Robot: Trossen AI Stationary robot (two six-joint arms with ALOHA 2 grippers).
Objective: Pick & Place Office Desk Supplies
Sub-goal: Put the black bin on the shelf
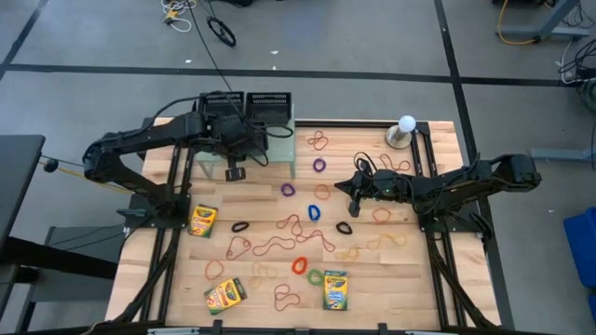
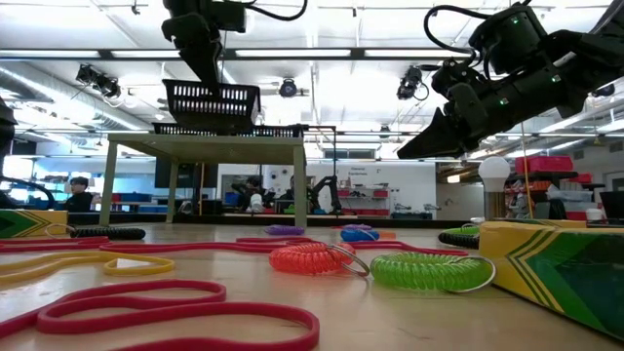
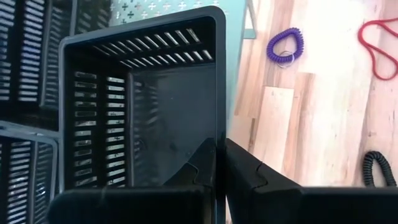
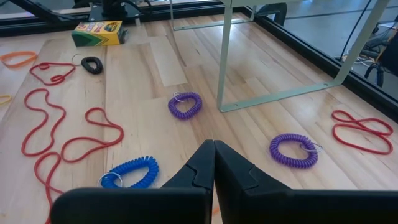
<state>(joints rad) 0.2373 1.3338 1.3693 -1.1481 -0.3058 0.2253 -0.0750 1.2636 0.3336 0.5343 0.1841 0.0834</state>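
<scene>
1. Far left of the table: a crayon box lies flat beside the left arm's base, another crayon box sits near the front edge. Both untouched, waiting their turn by the look of it.
2. Up on the pale green shelf, the left gripper has its fingers pinched on the rim wall of a black mesh tray. In the low view the tray hangs just above the shelf top, slightly tilted. A rim grip makes sense: the thin wall is the only thing narrow enough to clamp.
3. Two more mesh trays sit at the shelf's back edge, just behind the held one, so I judge the shelf to be tray storage and this tray to be coming off or going on; I cannot tell which.
4. Mid-table: red rubber-band loops sprawl across the wood, with a purple coil band near the shelf leg and a blue coil band closer in.
5. Right of centre, the right gripper hovers low over those coils, fingers pressed together, holding nothing. Probably waiting for the tray.
6. Front right: a third crayon box, upright-facing, well apart from both arms.
</scene>
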